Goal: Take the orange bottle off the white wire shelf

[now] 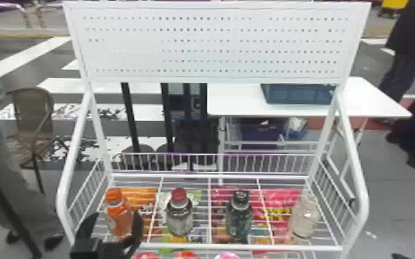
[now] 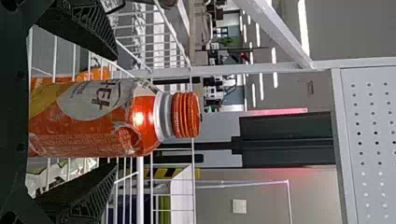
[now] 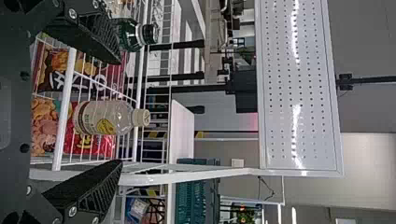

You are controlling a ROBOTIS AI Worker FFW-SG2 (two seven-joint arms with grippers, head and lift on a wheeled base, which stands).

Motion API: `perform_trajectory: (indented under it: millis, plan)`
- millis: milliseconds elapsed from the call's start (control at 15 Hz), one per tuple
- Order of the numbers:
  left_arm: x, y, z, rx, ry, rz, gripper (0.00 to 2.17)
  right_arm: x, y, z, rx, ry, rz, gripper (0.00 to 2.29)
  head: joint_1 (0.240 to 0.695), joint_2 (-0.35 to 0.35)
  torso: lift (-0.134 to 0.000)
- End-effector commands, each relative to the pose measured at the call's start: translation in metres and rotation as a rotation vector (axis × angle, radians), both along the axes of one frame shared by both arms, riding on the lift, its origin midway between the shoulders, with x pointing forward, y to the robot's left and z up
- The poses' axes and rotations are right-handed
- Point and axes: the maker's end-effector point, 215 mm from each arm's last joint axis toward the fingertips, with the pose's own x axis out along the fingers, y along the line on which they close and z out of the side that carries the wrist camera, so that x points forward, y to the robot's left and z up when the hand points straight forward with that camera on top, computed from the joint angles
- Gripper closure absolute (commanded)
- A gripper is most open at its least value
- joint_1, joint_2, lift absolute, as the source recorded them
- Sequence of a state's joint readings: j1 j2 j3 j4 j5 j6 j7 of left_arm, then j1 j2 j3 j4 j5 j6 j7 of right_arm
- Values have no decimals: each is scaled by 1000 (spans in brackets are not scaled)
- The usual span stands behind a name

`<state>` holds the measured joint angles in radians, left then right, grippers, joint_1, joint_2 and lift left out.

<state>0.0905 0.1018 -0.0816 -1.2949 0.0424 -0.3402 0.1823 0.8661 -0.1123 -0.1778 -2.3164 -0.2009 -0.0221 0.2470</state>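
The left pincer [image 2: 115, 112] and right pincer [image 3: 121, 112] are spread wide, empty, the former around the orange bottle [image 2: 93, 121], likely for grasping.

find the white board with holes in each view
Head view: the white board across the top, above the wire shelf.
Left wrist view: board, beyond the orange bottle's cap.
Right wrist view: board, beyond the clear bottle's cap.
Shared landmark: the wire shelf.

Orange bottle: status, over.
Left gripper open around orange bottle, not gripping. Bottle upright on wire shelf. Right gripper open, empty. Nothing seen blocking the grip.
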Motion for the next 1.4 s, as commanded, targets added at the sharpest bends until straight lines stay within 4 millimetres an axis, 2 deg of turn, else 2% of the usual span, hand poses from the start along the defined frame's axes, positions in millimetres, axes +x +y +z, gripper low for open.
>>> perform_trajectory:
  millis: [0, 133, 200, 400, 667, 733, 1000, 1333]
  plan:
    - [10, -1, -4, 0, 10, 1, 83, 0, 0, 0, 0, 1, 0, 147, 499, 0, 0]
    - [15, -2, 2, 1, 1, -1, 93, -1, -4, -1, -6, 3, -6, 147, 499, 0, 0]
    - [16, -1, 2, 0, -1, 1, 178, -1, -5, -2, -5, 4, -7, 147, 499, 0, 0]
    - [9, 0, -3, 5, 13, 2, 650, 0, -5, -4, -3, 7, -10, 147, 499, 0, 0]
    - [-5, -4, 22, -2, -8, -3, 694, 1, -4, -2, -1, 3, -6, 147, 499, 0, 0]
    - [-11, -5, 35, 0, -25, -3, 694, 1, -4, -1, -1, 1, -6, 147, 499, 0, 0]
    - [-48, 4, 69, 6, -31, 6, 694, 1, -4, -2, -4, 3, -5, 147, 499, 0, 0]
    - [-120, 10, 139, 8, -78, 4, 694, -1, -3, -1, -3, 1, 1, 147, 499, 0, 0]
